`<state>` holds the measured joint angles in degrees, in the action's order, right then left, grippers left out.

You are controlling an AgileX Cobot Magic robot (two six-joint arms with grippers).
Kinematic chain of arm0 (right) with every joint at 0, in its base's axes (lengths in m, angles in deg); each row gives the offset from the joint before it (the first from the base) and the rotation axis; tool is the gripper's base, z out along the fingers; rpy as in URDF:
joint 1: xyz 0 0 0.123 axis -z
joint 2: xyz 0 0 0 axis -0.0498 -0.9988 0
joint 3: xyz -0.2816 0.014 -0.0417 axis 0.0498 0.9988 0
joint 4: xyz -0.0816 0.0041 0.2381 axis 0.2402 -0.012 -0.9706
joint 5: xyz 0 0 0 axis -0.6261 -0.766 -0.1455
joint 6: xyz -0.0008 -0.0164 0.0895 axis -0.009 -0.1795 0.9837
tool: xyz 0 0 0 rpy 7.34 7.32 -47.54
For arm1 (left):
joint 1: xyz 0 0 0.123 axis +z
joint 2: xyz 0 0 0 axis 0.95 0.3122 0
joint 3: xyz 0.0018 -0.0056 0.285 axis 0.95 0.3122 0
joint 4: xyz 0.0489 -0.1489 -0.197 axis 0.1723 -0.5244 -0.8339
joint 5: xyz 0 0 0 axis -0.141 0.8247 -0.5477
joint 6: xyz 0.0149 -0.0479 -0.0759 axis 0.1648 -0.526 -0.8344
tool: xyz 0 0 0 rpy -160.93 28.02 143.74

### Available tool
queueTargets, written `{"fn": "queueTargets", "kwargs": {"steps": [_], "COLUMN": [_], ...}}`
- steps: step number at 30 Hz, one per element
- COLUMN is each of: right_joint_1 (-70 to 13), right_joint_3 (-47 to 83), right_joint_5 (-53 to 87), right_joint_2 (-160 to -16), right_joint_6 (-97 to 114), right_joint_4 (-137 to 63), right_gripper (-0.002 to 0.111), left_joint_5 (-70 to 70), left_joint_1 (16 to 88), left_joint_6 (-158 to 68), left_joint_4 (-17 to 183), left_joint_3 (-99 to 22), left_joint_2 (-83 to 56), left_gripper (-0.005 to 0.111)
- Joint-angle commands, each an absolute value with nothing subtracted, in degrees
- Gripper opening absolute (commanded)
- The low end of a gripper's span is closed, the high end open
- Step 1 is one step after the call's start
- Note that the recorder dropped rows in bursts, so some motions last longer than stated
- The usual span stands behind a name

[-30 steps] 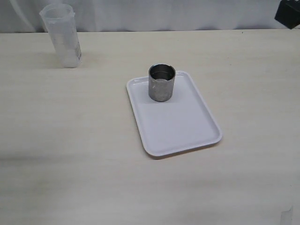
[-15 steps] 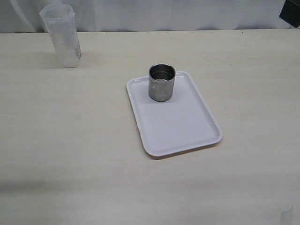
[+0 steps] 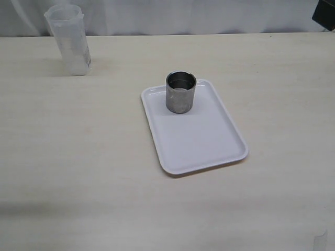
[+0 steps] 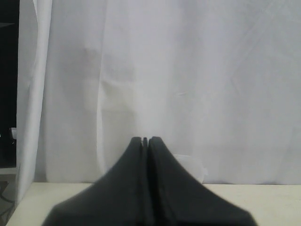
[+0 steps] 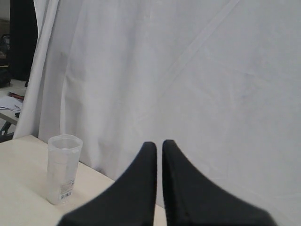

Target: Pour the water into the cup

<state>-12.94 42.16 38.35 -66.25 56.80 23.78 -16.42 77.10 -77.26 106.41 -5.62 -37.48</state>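
Since a second ago, the dark arm part (image 3: 325, 13) in the far right corner has pulled back, so that less of it shows at the edge; the other things lie as they did. The cup (image 3: 180, 93), short and of brushed steel with a dark inside, stands upright on the far end of a white tray (image 3: 199, 141), close to the tray's far rim and a little toward its left side. The tray lies flat near the middle of the pale tabletop (image 3: 78, 157), with its long side running from far to near and turned slightly. A taller clear plastic beaker (image 3: 69, 42) stands upright at the far left of the tabletop, well apart from the tray and the cup, in front of a white cloth (image 4: 188, 70) that hangs behind the scene. Whether either vessel holds water cannot be told. The left end effector (image 4: 146, 140) has its two dark fingers pressed together and grips nothing; it points at the cloth above the tabletop's edge. The right end effector (image 5: 159, 143) has its fingers drawn in to a thin slit with nothing between them, and its camera sees the beaker on the tabletop beyond it.
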Motion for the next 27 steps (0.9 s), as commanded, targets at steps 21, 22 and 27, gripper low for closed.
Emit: {"fn": "queueTargets", "kwargs": {"steps": [21, 22, 27], "right_joint_1": [-13.0, -13.0, -13.0], "right_joint_3": [42.4, 42.4, 42.4], "right_joint_5": [38.4, 38.4, 38.4], "right_joint_2": [-66.0, -66.0, -66.0], "right_joint_6": [56.9, 56.9, 56.9], "right_joint_4": [23.4, 23.4, 23.4], "right_gripper": [0.004, 0.004, 0.004], "left_joint_5": [-14.4, -13.7, -8.7], "left_joint_1": [77.1, 77.1, 77.1], "left_joint_6": [-74.3, -73.1, -69.4], "left_joint_4": [106.3, 106.3, 106.0], "left_joint_3": [-5.5, -5.5, -5.5], "left_joint_2": [-39.3, -39.7, -41.6], "left_gripper": [0.000, 0.000, 0.000]}}
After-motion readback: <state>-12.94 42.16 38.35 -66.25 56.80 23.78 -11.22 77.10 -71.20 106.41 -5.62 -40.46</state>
